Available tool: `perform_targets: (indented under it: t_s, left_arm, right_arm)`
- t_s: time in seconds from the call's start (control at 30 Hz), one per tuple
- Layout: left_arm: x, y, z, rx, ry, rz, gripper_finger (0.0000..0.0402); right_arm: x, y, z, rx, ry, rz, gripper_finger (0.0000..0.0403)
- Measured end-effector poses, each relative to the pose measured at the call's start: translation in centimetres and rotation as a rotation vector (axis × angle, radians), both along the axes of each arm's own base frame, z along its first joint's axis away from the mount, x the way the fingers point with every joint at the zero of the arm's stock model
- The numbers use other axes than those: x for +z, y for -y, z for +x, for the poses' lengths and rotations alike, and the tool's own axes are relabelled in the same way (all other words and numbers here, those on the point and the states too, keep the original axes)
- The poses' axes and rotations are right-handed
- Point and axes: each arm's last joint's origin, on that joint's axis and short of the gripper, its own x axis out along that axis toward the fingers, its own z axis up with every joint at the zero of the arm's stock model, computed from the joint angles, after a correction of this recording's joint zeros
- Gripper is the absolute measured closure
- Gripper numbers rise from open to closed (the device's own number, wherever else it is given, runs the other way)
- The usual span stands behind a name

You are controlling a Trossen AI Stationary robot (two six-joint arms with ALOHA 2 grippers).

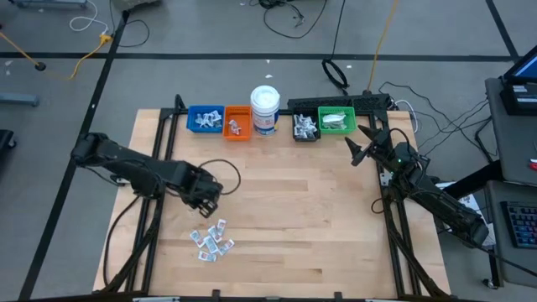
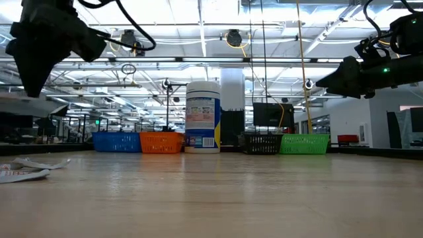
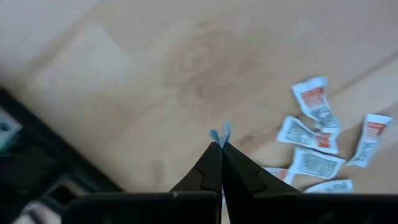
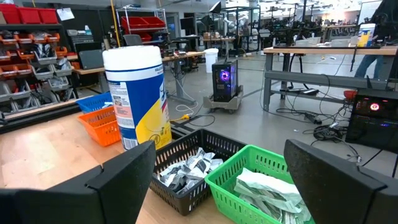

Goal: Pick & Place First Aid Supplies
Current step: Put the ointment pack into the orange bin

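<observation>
Wooden worktop (image 1: 285,218) under bright workshop lights, benches and shelving stretching off behind it, and along the far edge sits a row: blue bin (image 1: 205,118), orange bin (image 1: 237,123), a white jar (image 1: 265,110) with a blue label, then a black bin (image 1: 305,127) and a green bin (image 1: 337,121) side by side. All four bins have wrapped packets in them already.

Down at the near-left part of the worktop, a loose pile of packets (image 1: 211,239) lies scattered, small white wrappers with red print, some overlapping one another.

Left gripper (image 1: 207,201) is up off the wood, hanging just beyond that pile on the side toward the bins. Its fingers (image 3: 210,169) are pinched tight together, and right at the tips there's a sliver of a light-blue packet (image 3: 220,134) poking out, so it has one clamped. From table level you can see that arm's dark bulk high at the left, well clear of the surface, with the edge of the pile lying flat below it.

Right gripper (image 1: 362,143) waits over on the right side, raised, just in front of the green bin and pointing toward the row. Its fingers (image 4: 124,171) stand wide apart with nothing between them; past them you look straight into the black bin's silvery wrappers and the green bin's pale ones, the jar standing upright just beyond.
</observation>
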Motion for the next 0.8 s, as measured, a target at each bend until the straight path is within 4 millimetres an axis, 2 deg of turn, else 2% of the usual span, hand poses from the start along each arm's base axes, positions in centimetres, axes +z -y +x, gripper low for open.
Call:
perform_targets:
  t_s: [0.13,0.27,0.53,0.8]
  left_arm:
    - [0.6,-2.1,-0.4,0.016,-0.003,0.007,0.0401]
    - [1.1,-5.3,0.1,0.027,0.029,0.012,0.0401]
    - [1.4,-13.2,1.0,0.095,0.035,0.023,0.0401]
    - [1.4,-21.6,3.2,0.097,0.031,0.032,0.0401]
  right_arm:
    - [0.0,0.0,0.0,0.000,0.000,0.000,0.0050]
    - [0.0,0.0,0.0,0.000,0.000,0.000,0.0050]
    - [0.0,0.0,0.0,0.000,0.000,0.000,0.0050]
    - [0.0,0.0,0.0,0.000,0.000,0.000,0.0050]
